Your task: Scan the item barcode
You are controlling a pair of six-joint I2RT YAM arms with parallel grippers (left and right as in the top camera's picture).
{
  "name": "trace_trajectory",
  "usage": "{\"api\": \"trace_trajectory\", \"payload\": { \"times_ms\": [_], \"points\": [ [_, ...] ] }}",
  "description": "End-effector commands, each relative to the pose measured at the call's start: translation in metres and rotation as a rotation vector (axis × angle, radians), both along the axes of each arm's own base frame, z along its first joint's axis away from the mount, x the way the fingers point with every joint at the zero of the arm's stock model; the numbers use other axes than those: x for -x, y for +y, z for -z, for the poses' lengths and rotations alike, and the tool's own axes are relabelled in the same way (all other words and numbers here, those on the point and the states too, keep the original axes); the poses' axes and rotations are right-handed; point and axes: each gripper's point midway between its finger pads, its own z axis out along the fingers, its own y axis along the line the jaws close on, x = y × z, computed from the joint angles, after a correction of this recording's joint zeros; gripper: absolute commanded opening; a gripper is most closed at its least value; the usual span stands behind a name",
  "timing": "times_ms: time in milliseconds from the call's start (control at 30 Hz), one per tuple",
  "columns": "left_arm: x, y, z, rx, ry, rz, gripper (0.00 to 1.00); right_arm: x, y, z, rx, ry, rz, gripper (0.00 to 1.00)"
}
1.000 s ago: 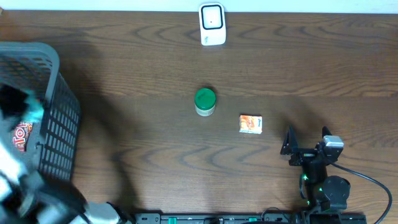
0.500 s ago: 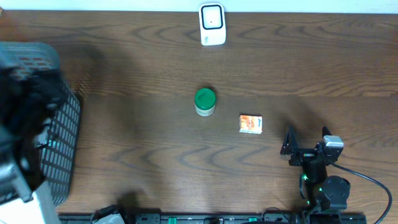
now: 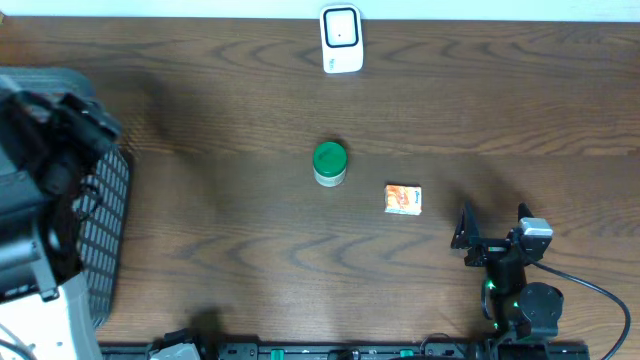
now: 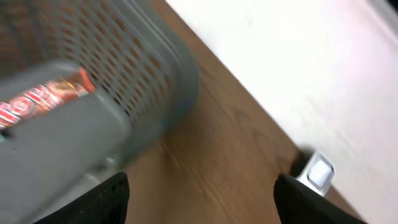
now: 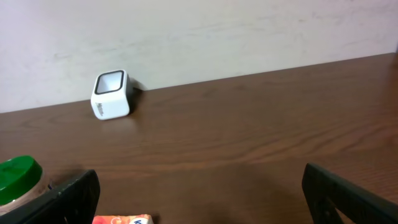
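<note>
My left gripper above grey basket, jaws wide, empty; red packet inside it. My right gripper faces white scanner, jaws wide, empty.

White scanner by the wall, green-lidded jar and orange box nearer.

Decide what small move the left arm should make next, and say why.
Probably lift the left gripper clear of the basket and back left, away from the green-lidded jar. Its jaws stand open and empty, a red-printed packet lies in the basket, and the jar stands on the table, apart from the scanner.
</note>
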Motion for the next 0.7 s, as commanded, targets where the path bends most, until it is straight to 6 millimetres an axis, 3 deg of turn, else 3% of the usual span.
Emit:
{"api": "trace_trajectory", "payload": {
  "times_ms": [0, 133, 300, 500, 567, 667],
  "points": [
    [0.013, 0.025, -0.021, -0.034, -0.047, -0.107, 0.76, 0.000, 0.002, 0.001, -0.007, 0.003, -0.008, 0.99],
    [0.040, 0.070, -0.013, -0.027, -0.009, -0.343, 0.82, 0.000, 0.002, 0.001, -0.007, 0.003, -0.008, 0.99],
    [0.087, 0.126, 0.030, 0.035, 0.174, -0.676, 0.82, 0.000, 0.002, 0.001, -0.007, 0.003, -0.008, 0.99],
    [0.083, 0.172, 0.077, 0.065, 0.345, -0.731, 0.82, 0.000, 0.002, 0.001, -0.007, 0.003, -0.008, 0.99],
    [0.081, 0.186, 0.095, 0.014, 0.460, -0.709, 0.82, 0.000, 0.002, 0.001, -0.007, 0.003, -0.008, 0.99],
    [0.097, 0.208, 0.133, -0.090, 0.740, -0.737, 0.83, 0.000, 0.002, 0.001, -0.007, 0.003, -0.008, 0.99]
  ]
}}
